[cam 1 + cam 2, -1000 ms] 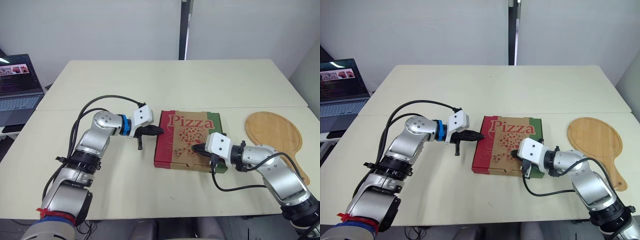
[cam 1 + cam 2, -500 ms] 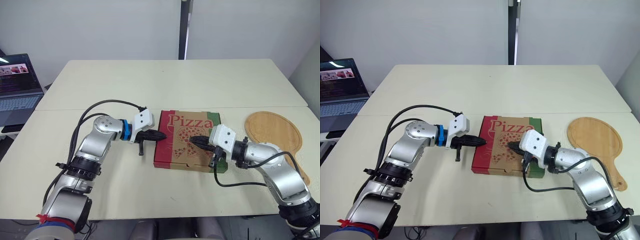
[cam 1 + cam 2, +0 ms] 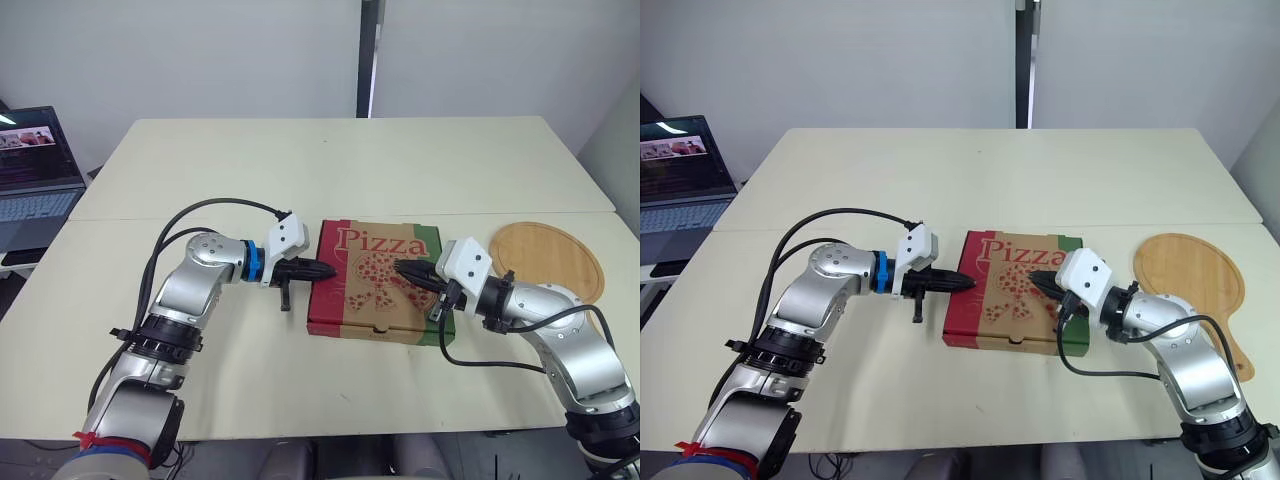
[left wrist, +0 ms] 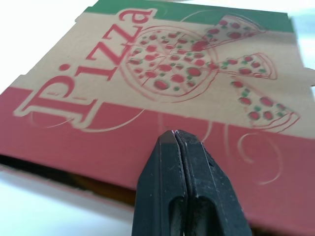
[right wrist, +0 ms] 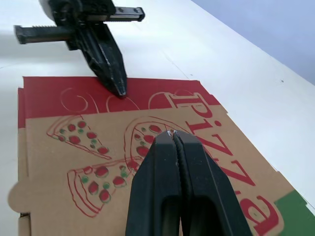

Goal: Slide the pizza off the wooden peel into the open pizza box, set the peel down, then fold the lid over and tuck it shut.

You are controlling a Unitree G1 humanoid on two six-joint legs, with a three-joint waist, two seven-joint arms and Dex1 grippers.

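Observation:
The pizza box (image 3: 375, 285) lies in the middle of the table with its printed lid folded down; the pizza is hidden inside. The left gripper (image 3: 331, 268) is shut, its tip resting on the red left strip of the lid (image 4: 123, 142). Over the right part of the lid the right gripper (image 3: 399, 266) is shut and empty, its tip (image 5: 172, 133) just above the printed pizza. The round wooden peel (image 3: 556, 262) lies flat on the table to the right of the box, partly behind the right arm.
An open laptop (image 3: 35, 165) stands off the table's far left corner. A seam (image 3: 400, 215) runs across the table behind the box. The right arm's black cable (image 3: 490, 362) loops over the table in front of the box.
The right gripper has risen from the middle of the lid and drawn back over the right side. The left gripper has crept slightly farther onto the lid's left edge.

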